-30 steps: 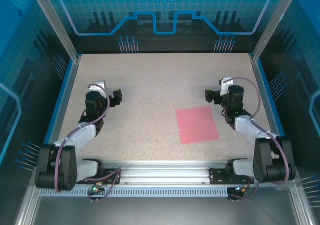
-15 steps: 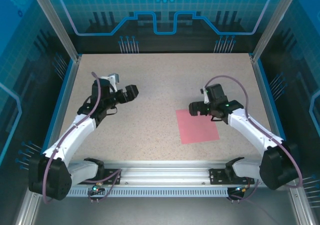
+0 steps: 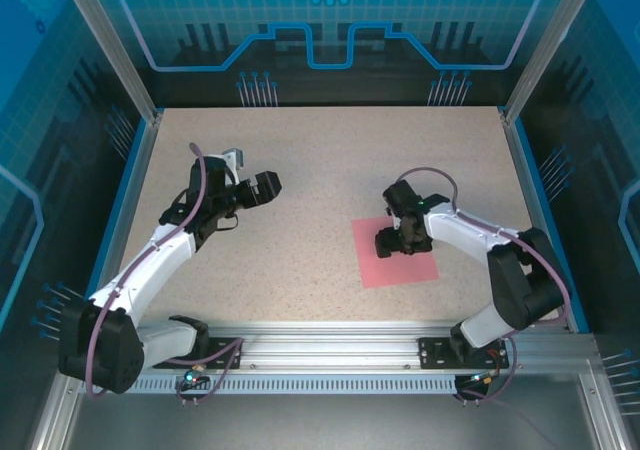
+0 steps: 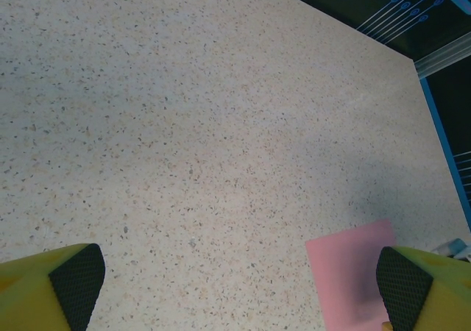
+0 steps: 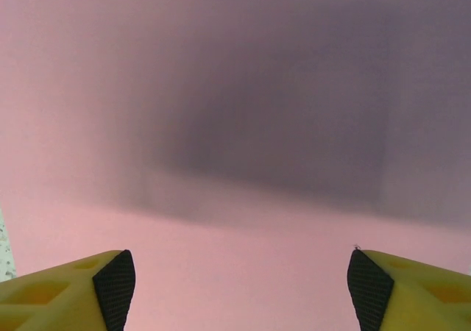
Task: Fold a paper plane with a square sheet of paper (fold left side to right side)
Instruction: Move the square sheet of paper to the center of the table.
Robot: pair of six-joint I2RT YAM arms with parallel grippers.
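The square sheet of paper point(image 3: 412, 266) lies unfolded — no fold made yet; right end effector point(image 3: 390, 245) open above it, left end effector point(image 3: 268, 186) open.

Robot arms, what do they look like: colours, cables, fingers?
The left arm and right arm have white link shells, black joints and black base housings. A mauve-grey cable loops along each. The left gripper and right gripper have yellow fingers with black textured pads.
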